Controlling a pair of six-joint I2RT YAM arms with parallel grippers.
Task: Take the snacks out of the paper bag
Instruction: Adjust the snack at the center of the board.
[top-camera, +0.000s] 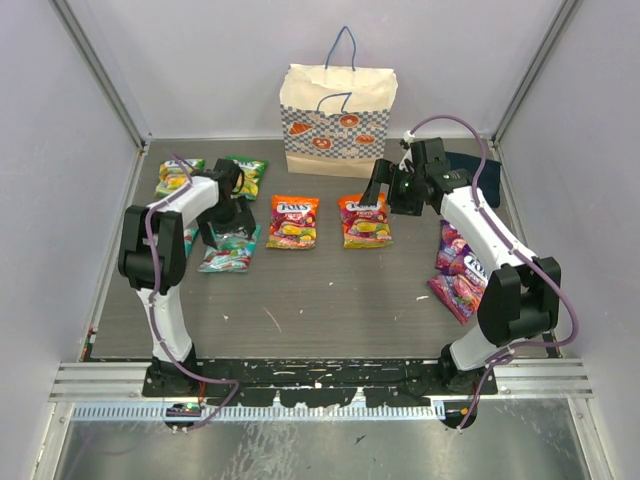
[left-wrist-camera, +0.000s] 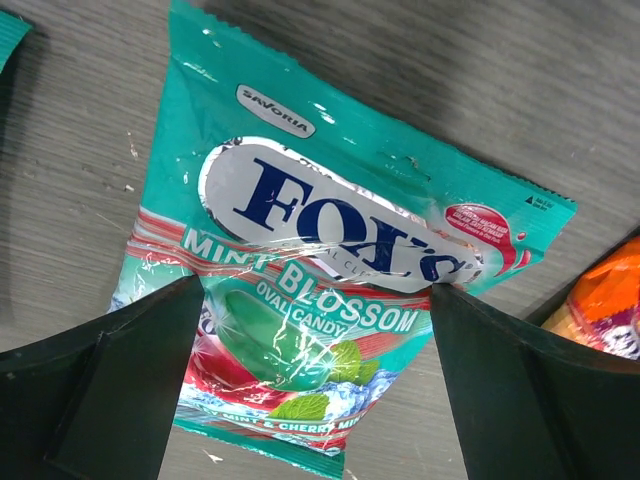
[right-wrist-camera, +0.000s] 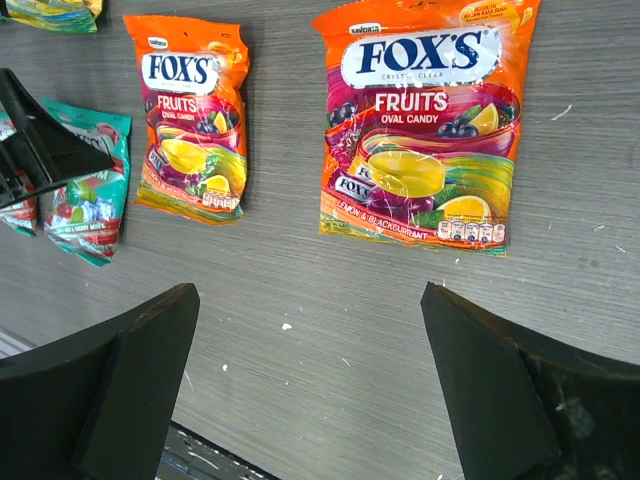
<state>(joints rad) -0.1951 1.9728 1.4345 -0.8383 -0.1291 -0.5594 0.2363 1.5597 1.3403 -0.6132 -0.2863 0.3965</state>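
The cream paper bag (top-camera: 338, 120) stands upright at the back middle. Snacks lie flat on the table: two green packets (top-camera: 178, 178) at the left, two teal packets (top-camera: 229, 250), two orange packets (top-camera: 293, 221) in the middle, and purple packets (top-camera: 462, 275) at the right. My left gripper (top-camera: 225, 232) is open just above a teal Mint Blossom packet (left-wrist-camera: 330, 270), one finger on each side of its lower end (left-wrist-camera: 318, 380). My right gripper (top-camera: 376, 192) is open and empty (right-wrist-camera: 310, 380), above bare table near the right orange packet (right-wrist-camera: 425, 130).
A dark navy folded cloth (top-camera: 475, 170) lies at the back right behind my right arm. The other orange packet (right-wrist-camera: 192, 115) and the left gripper's finger (right-wrist-camera: 30, 150) show in the right wrist view. Grey walls enclose the table on three sides.
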